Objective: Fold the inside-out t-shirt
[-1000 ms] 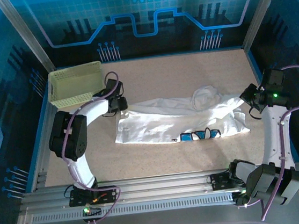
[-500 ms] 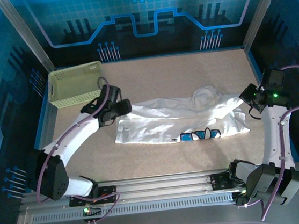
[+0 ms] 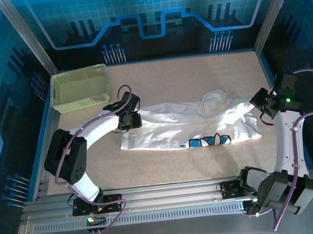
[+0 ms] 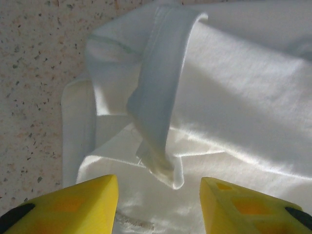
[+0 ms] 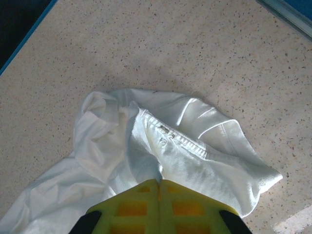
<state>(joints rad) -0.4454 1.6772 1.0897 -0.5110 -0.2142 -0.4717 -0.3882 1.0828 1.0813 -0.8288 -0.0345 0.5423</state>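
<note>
Swinging back in, the left hand (image 4: pixel 158 189) hangs spread over a corner of the t-shirt (image 3: pixel 186 128) on the counter (image 3: pixel 197 78); the right hand (image 5: pixel 159 182) hangs shut and empty above the other end, so folding looks ready to start.

The surface (image 3: pixel 197 78) is speckled beige and level. A white t-shirt (image 3: pixel 163 130) lies crumpled across its middle, left to right, with the blue printed graphic (image 3: pixel 209 141) at the near edge. A pale yellow-green lattice basket (image 3: pixel 80 89) stands at the far left corner, apart from the cloth.
</note>
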